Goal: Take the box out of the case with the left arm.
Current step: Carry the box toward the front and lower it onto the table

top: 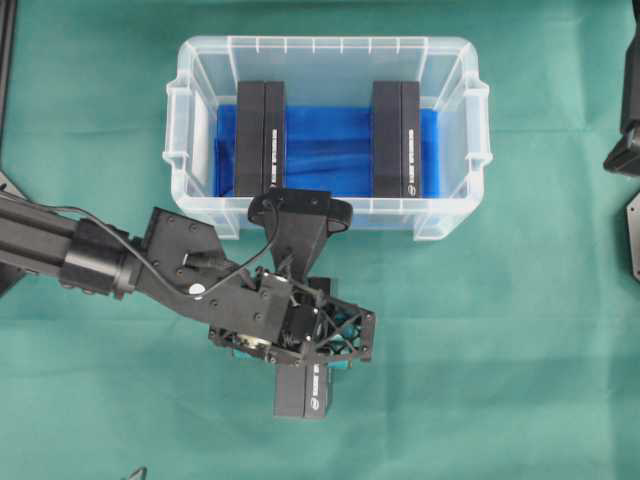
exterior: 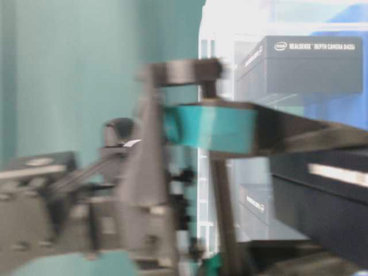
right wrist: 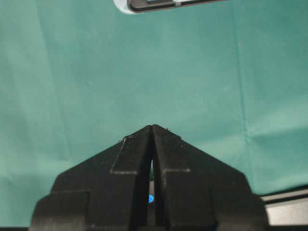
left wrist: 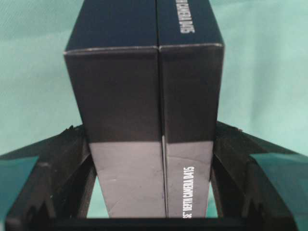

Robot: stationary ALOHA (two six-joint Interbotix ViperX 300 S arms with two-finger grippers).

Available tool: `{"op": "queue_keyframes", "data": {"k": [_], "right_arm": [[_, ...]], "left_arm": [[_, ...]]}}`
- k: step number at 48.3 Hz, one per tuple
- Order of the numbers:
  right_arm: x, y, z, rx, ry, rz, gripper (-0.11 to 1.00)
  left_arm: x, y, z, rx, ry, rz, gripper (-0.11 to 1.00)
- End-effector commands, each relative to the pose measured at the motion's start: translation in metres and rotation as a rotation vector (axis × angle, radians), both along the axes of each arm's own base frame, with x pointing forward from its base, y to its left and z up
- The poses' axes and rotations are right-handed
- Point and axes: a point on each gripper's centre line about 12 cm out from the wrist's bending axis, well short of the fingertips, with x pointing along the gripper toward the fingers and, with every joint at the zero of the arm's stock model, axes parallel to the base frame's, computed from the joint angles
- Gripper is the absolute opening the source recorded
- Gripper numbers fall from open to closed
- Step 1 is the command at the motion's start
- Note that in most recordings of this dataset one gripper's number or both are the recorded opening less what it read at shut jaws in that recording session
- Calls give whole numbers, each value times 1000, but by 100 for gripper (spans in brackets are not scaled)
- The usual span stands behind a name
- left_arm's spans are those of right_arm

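Note:
In the overhead view a black box (top: 305, 395) lies over the green cloth in front of the case (top: 190, 110), outside it. My left gripper (top: 318, 345) is shut on this box, with the lattice frame and teal pads over its middle. The left wrist view shows the box (left wrist: 144, 96) filling the space between my left gripper's (left wrist: 154, 130) black fingers (left wrist: 72, 149), which press on its two sides. The case is clear plastic with a blue sheet (top: 328, 150) on its bottom. My right gripper (right wrist: 152, 127) hangs shut and empty over bare cloth.
Two more black boxes (top: 260, 140) (top: 396, 140) stand on edge inside the case, left and right. The right arm (top: 628, 140) sits at the right edge of the table. Green cloth covers the table. The table-level view is blurred, with a teal pad (exterior: 210, 129) near the case wall (exterior: 230, 34).

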Motion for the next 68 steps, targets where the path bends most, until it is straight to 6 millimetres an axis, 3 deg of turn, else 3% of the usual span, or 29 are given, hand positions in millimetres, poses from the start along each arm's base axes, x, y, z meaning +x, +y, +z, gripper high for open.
{"op": "queue_keyframes", "data": {"k": [1, 43, 61, 68], "right_arm": [[2, 0, 5, 1, -14, -4, 0], [3, -1, 4, -2, -12, -5, 0], [4, -1, 4, -2, -14, -4, 0], [3, -1, 3, -4, -12, -5, 0]], "left_arm": [[2, 4, 12, -16, -58, 9, 60], [-6, 3, 10, -53, -47, 5, 60], [-6, 0, 10, -65, -131, -4, 61], [-6, 0, 9, -65, -131, -6, 71]]}}
